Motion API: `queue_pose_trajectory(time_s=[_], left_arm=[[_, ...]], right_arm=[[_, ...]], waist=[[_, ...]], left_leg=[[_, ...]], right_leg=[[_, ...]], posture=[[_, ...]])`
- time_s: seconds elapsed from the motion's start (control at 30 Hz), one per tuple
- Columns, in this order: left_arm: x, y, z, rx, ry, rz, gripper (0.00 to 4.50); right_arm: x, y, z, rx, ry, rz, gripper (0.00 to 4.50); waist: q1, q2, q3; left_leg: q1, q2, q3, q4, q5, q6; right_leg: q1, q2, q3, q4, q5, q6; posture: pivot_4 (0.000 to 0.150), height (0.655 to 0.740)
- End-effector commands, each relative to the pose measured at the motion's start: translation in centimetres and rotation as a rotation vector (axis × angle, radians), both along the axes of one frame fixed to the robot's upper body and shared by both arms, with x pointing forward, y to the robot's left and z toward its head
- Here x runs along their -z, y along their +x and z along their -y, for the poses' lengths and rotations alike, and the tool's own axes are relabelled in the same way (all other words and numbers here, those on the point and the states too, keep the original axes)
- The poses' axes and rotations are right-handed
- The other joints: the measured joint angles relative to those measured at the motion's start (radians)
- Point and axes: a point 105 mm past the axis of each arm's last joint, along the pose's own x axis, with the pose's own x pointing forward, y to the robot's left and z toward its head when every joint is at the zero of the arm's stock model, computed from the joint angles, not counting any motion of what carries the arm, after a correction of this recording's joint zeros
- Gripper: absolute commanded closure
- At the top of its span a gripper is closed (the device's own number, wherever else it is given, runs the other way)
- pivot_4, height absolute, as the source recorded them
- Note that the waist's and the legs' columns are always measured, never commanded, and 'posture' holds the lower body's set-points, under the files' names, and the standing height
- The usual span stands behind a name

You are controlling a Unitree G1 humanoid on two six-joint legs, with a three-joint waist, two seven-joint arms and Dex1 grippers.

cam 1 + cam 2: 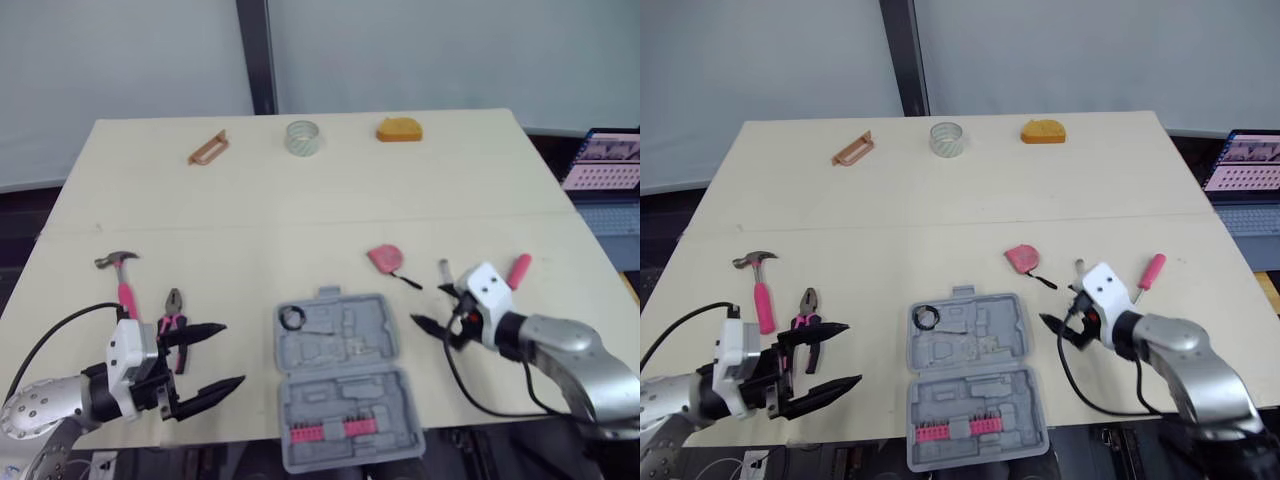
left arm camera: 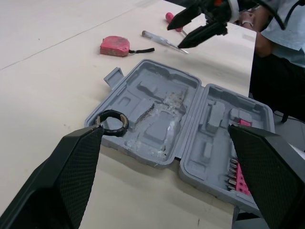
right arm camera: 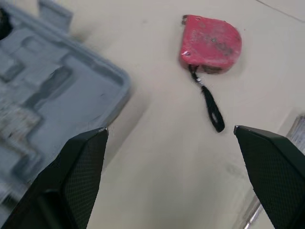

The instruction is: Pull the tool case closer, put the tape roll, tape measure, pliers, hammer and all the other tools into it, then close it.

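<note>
The grey tool case [image 1: 345, 385] lies open at the table's front edge, between my arms. A small black ring [image 1: 292, 318] rests in its far left corner, and a row of pink bits [image 1: 325, 430] sits in the near half. My left gripper [image 1: 232, 354] is open just left of the case, with the pink-handled pliers [image 1: 173, 312] and hammer [image 1: 122, 278] beside it. My right gripper [image 1: 428, 305] is open right of the case. The pink tape measure [image 3: 211, 43] lies beyond it, and a pink-handled screwdriver [image 1: 518, 270] to its right. A clear tape roll [image 1: 302, 137] stands far back.
At the back edge lie a brown handle-shaped tool [image 1: 208, 148] and an orange object [image 1: 399, 129]. A laptop [image 1: 605, 165] sits off the table's right side. A person's sleeve [image 2: 286, 33] shows past the table's edge in the left wrist view.
</note>
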Motion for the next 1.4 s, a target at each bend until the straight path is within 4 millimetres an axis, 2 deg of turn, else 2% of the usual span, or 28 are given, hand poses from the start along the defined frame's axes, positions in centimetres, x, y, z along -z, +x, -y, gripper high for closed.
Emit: queue_pose_trajectory(time_s=[0.03,0.23,0.57,1.37,1.4], left_arm=[[0.0,-0.3,0.3,-0.003,0.016,0.017,0.01],[0.2,-0.7,0.3,-0.029,0.027,0.019,0.01],[0.3,-1.2,0.3,-0.061,0.035,0.02,0.01],[0.5,-1.5,-0.3,-0.088,0.054,0.015,0.01],[0.5,-1.5,-0.3,-0.09,0.054,0.015,0.0]], right_arm=[[0.2,1.7,0.5,0.065,-0.018,-0.001,0.0],[1.2,4.1,-0.6,0.079,-0.015,-0.026,0.0],[2.0,6.5,-2.0,0.101,0.014,-0.025,0.0],[2.6,7.4,-4.4,0.036,0.02,-0.02,0.0],[2.7,7.4,-4.3,0.036,0.017,-0.02,0.42]], waist=[[0.001,0.0,0.0],[-0.003,0.0,0.0],[-0.011,0.0,0.0],[-0.027,0.001,0.0],[-0.027,0.0,0.0]], left_leg=[[0.0,0.0,0.0,0.0,0.0,0.0],[0.0,0.0,0.0,0.0,0.0,0.0],[0.0,0.0,0.001,0.0,0.0,0.0],[0.0,0.001,0.001,-0.001,0.0,0.0],[0.0,0.001,0.001,-0.001,0.0,0.0]], right_leg=[[0.0,0.0,0.0,0.0,0.0,0.0],[-0.001,0.0,0.0,0.0,0.0,0.0],[-0.001,0.0,0.0,0.001,0.0,0.0],[-0.002,0.0,0.0,0.001,0.0,0.0],[-0.002,0.0,0.0,0.001,0.0,0.0]], posture=[[0.15,0.74],[0.15,0.74],[0.15,0.74],[0.15,0.74],[0.15,0.74]])
